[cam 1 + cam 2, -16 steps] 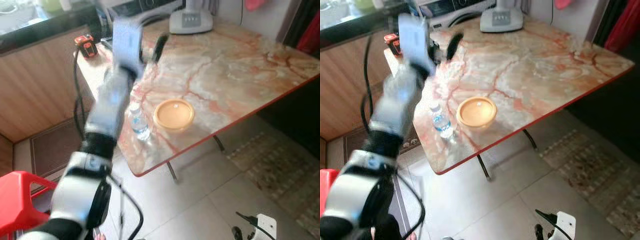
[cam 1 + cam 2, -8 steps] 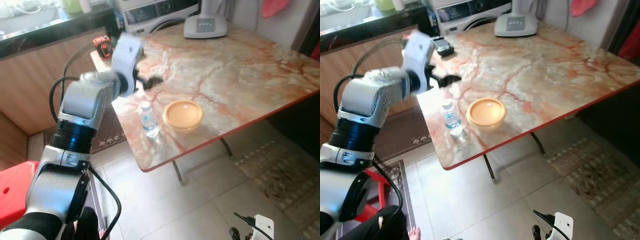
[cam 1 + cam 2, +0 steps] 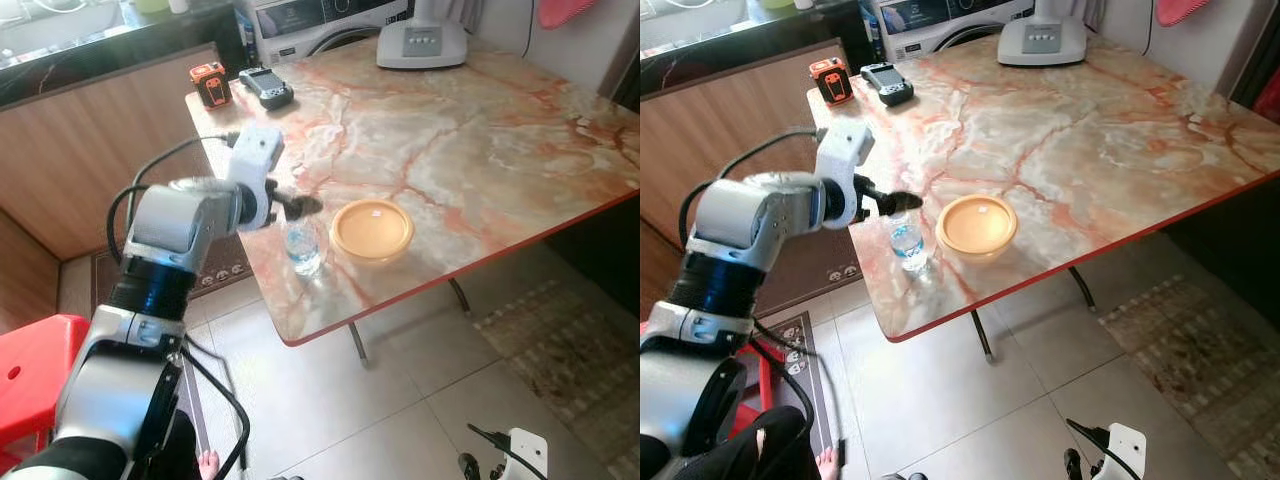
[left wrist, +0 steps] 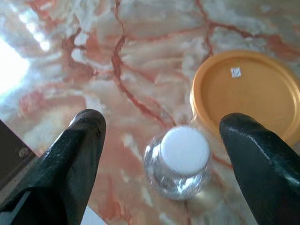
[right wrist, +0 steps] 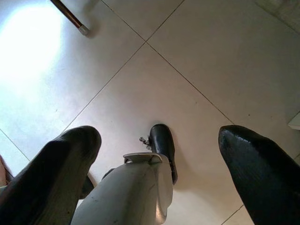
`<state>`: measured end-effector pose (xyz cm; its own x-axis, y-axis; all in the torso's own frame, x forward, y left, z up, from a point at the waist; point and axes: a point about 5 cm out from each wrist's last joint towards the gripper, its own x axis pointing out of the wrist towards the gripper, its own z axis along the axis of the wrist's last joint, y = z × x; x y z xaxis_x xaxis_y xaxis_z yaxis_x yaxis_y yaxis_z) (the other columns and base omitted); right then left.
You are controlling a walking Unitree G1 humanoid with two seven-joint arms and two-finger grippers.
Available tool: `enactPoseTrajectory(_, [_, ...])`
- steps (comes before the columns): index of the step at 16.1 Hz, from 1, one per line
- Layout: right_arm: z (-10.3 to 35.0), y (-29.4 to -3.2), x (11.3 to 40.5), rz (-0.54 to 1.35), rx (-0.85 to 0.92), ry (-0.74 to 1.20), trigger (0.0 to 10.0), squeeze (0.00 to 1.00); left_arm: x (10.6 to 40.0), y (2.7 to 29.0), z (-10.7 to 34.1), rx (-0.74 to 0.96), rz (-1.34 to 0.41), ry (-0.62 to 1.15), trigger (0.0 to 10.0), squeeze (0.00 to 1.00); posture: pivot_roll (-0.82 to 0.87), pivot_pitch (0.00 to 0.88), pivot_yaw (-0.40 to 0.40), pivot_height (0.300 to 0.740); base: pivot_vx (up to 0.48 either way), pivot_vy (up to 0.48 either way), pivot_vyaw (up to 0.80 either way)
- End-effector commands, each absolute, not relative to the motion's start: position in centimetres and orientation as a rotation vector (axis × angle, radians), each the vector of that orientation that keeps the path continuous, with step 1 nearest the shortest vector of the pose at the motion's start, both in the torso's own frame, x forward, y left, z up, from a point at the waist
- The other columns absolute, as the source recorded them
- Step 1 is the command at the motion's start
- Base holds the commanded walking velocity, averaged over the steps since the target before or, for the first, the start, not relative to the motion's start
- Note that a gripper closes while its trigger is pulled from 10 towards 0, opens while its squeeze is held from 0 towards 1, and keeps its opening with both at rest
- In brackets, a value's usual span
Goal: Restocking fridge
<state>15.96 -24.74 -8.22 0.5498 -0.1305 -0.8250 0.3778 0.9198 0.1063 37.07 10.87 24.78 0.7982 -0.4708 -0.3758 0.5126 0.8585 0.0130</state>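
On a marble table [image 3: 480, 150], the left gripper [image 4: 164, 140] hovers spread above a bottle [image 4: 177, 161], a yellow bowl [image 4: 248, 91] just beyond; the right gripper [image 5: 154, 154] hangs parted over floor tiles.

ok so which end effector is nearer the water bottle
Left. The left end effector hovers just above the bottle, fingers open either side of its cap. The right end effector hangs low over the floor, away from the table.

L tool [image 4: 161, 136] open, R tool [image 5: 159, 154] open, idle
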Motion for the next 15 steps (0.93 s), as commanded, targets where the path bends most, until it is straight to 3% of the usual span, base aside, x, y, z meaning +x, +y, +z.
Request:
enactPoseTrajectory(1, [-8.5,-24.5,15.5,-0.295,0.288,0.967,10.0,0.00,36.8,11.1,24.7,0.111,-0.522,0.386,10.0,0.00,0.00,0.091,0.124,0.740,0.000,0.000,0.00])
enactPoseTrajectory(8, [-8.5,-24.5,15.5,-0.269,0.260,0.977,10.0,0.00,36.3,10.1,23.7,0.111,-0.589,0.410,10.0,0.00,-0.01,0.083,0.126,0.740,0.000,0.000,0.00])
enactPoseTrajectory(10, [-8.5,-24.5,15.4,-0.270,0.261,0.978,10.0,0.00,36.1,9.7,23.6,0.114,-0.604,0.409,8.1,0.00,-0.01,0.080,0.125,0.740,0.000,0.000,0.00])
enactPoseTrajectory(11, [-8.5,-24.5,15.4,-0.271,0.261,0.978,10.0,0.00,36.1,9.7,23.6,0.118,-0.603,0.406,4.5,0.00,-0.01,0.082,0.125,0.740,0.000,0.000,0.00])
enactPoseTrajectory(12, [-8.5,-24.5,15.5,-0.273,0.261,0.976,10.0,0.00,36.2,9.7,23.7,0.132,-0.596,0.396,5.9,0.00,-0.01,0.084,0.124,0.740,0.000,0.000,0.00])
enactPoseTrajectory(13, [-8.5,-24.5,15.5,-0.273,0.261,0.975,10.0,0.00,36.2,9.8,23.8,0.134,-0.596,0.395,5.9,0.00,-0.01,0.084,0.124,0.740,0.000,0.000,0.00])
enactPoseTrajectory(14, [-8.5,-24.5,15.5,-0.272,0.261,0.975,10.0,0.00,36.2,9.8,23.8,0.132,-0.594,0.392,10.0,0.00,-0.01,0.084,0.124,0.740,0.000,0.000,0.00])
enactPoseTrajectory(15, [-8.5,-24.5,15.5,-0.270,0.262,0.977,10.0,0.00,36.2,9.9,24.0,0.133,-0.584,0.385,10.0,0.00,-0.01,0.083,0.123,0.740,0.000,0.000,0.00])
